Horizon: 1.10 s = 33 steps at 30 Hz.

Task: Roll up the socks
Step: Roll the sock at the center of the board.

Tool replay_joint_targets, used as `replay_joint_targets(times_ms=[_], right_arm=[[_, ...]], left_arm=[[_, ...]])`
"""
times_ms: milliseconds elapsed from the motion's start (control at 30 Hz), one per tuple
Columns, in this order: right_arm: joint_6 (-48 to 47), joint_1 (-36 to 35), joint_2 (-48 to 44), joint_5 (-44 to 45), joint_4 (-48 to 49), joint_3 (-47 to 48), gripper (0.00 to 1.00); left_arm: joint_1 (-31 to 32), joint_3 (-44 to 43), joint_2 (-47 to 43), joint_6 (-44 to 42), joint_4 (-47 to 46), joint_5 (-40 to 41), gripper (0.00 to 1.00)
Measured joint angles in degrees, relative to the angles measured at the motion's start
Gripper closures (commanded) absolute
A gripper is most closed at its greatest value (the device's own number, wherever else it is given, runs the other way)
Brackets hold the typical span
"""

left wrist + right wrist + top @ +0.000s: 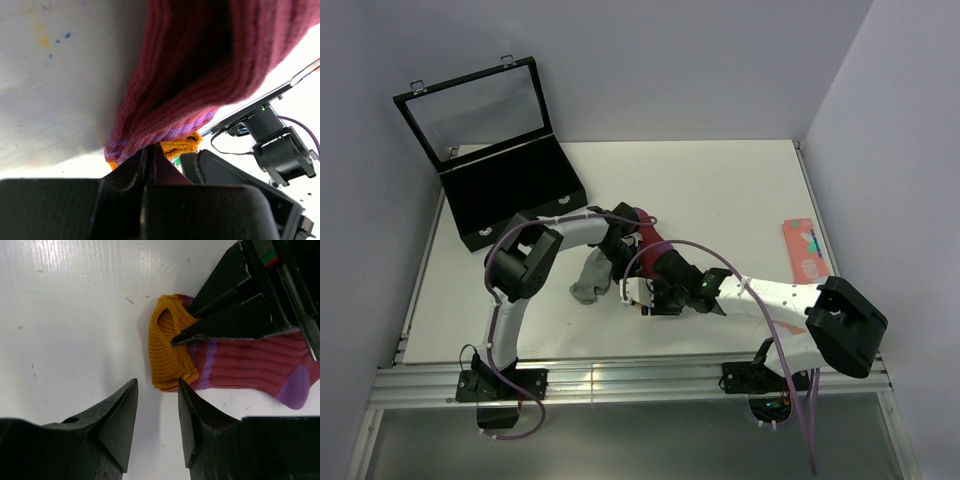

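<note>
Magenta sock [250, 365] lies cuff toward the near edge; left gripper [148, 151] pinches the cuff, your spread right gripper [156, 385] just beside.

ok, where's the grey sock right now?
Top view, left of centre on the table: the grey sock lies crumpled between the left arm and the magenta sock.

The right hand [156, 384] hangs low over the white surface [75, 315], its two dark fingers parted, their tips just short of the orange cuff [165, 355] of the magenta-red sock [250, 365]. The left hand [182, 336] reaches in from the upper right, pinching the sock where orange meets a purple stripe. The cuff is folded. The purple heel [295, 387] lies at the right edge.
</note>
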State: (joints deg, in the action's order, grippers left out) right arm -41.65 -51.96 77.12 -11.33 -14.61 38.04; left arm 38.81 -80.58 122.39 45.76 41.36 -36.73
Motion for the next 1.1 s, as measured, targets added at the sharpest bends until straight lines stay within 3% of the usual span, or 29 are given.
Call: replay_joint_targets(times_ms=[933, 1033, 1100], right_arm=[[-4.07, -8.28, 7.76, 13.05, 12.44, -1.64, 0.54], [-4.31, -8.46, 8.24, 13.55, 13.05, -1.6, 0.59], [-4.24, -8.61, 8.46, 13.62, 13.09, -1.57, 0.67]], left_arm=[[-0.66, -0.85, 0.42, -3.72, 4.22, 0.04, 1.0], [-0.76, -0.85, 0.42, -4.15, 4.33, 0.0, 0.98], [-0.92, -0.83, 0.42, -4.2, 4.35, -0.09, 0.94]])
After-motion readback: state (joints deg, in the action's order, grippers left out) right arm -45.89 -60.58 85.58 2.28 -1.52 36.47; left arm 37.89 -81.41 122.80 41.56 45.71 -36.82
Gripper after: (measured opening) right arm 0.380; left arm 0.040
